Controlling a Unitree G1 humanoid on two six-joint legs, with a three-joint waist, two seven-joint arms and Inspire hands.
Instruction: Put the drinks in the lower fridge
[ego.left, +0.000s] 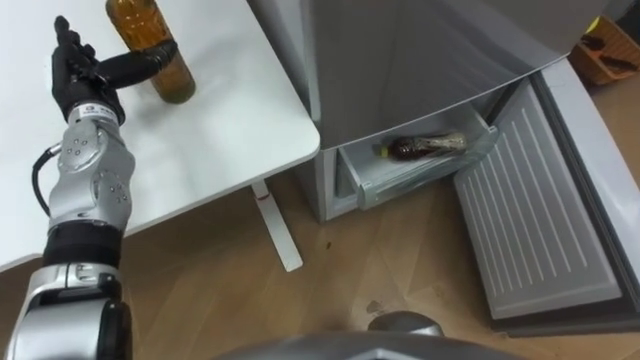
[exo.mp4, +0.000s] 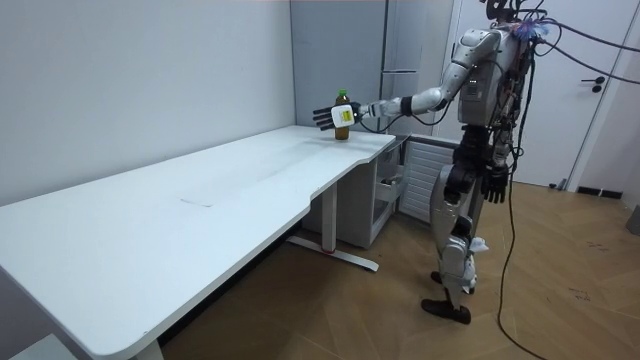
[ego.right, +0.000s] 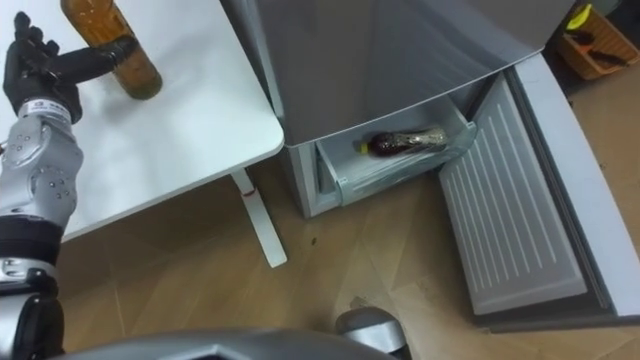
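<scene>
Left hand (ego.left: 78, 72) open, thumb across round amber bottle (ego.left: 172, 82) on smooth white bench (ego.left: 230, 110); at three o'clock, second bottle (ego.left: 425, 147) lies in drawer (ego.left: 400, 185).

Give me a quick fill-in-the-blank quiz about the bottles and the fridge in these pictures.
The upright bottle stands on the white ____.
The hand at that bottle is the robot's ____.
A second bottle lies in the open lower ____ of the fridge.
Missing: table; left; drawer.
</scene>
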